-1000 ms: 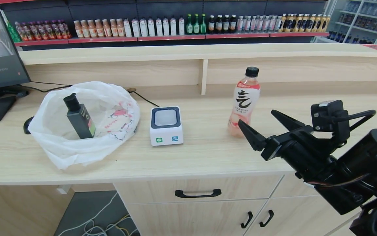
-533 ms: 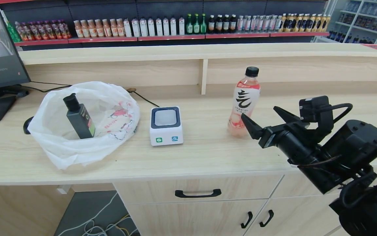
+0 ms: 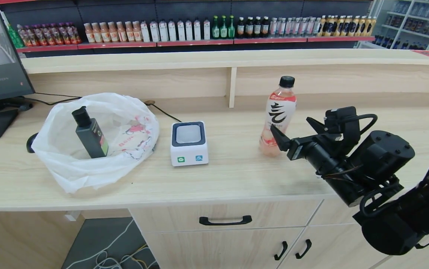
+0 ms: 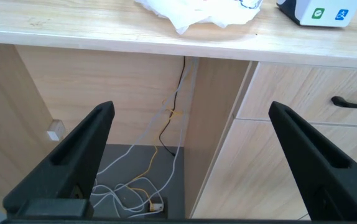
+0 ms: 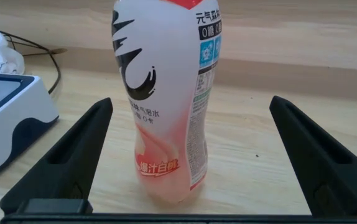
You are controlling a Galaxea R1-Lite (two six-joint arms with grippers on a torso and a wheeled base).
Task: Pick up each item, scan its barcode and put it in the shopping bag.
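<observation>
Black right pincer (image 3: 289, 124), spread wide, is lined up on the pink drink bottle (image 3: 279, 112), apparently no grip yet. Step: grasp for scanning. Next: ease forward, close on the lower body, keep it upright. Bottle stands on the surface (image 3: 236, 175): translucent plastic, black cap, label wrap.

Wooden counter (image 3: 236, 175): shopping bag (image 3: 68, 164), scanner (image 3: 189, 143), pink bottle (image 3: 279, 112)

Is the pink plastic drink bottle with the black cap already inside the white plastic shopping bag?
No, the pink plastic drink bottle stands on the light wooden counter, apart from the white plastic shopping bag.
</observation>
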